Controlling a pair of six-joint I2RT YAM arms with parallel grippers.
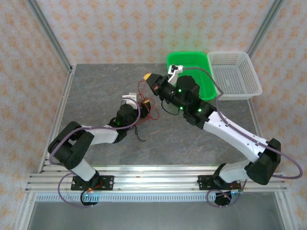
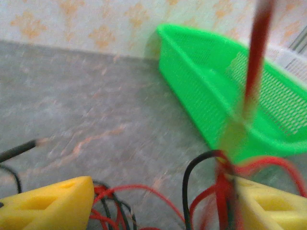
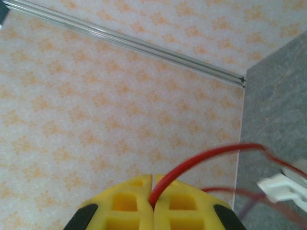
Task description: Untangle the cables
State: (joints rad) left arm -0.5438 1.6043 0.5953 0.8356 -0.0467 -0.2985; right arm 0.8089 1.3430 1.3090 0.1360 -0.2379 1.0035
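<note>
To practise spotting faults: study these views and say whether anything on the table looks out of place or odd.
Yes: the cables lie in a knotted red-and-black heap on the table, between the fingers of the open left pincer. One red strand is clamped in the shut right pincer, held above the heap.

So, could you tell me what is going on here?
Two robot arms are untangling thin cables. The right arm has its jaws shut on a red cable, which runs down to the tangle of red and black cables on the table. The left arm has its jaws open on either side of that tangle. A green basket and a white basket stand at the far right.
</note>
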